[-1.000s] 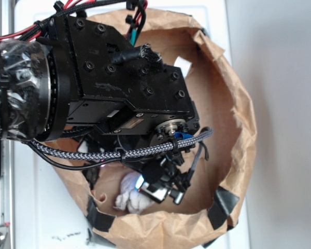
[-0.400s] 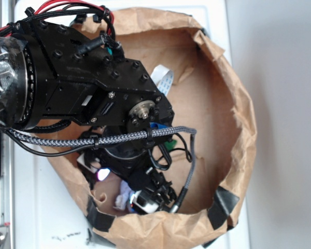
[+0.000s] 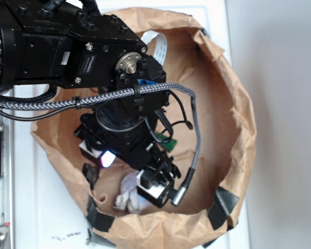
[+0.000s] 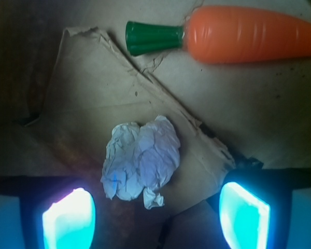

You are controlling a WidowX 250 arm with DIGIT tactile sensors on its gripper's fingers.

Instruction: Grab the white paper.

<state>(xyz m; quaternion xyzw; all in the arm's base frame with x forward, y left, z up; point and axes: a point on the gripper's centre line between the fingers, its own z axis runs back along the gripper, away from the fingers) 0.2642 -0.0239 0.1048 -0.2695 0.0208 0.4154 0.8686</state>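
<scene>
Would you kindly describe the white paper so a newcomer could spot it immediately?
Look inside the big brown paper bag. On its floor lies the white paper, a small crumpled wad. Unlike the smooth orange carrot nearby, it is pale, lumpy and shorter.

A lab-like robot bench: white tabletop [image 3: 280, 104]; metal rail [image 3: 1, 171]; taped brown paper bag [image 3: 238, 119]

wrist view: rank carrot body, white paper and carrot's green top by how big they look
1. Carrot body, though its right end is cut off by the frame.
2. White paper, a crumpled wad lying between the open gripper fingers.
3. Green top, clearly the smallest.
</scene>
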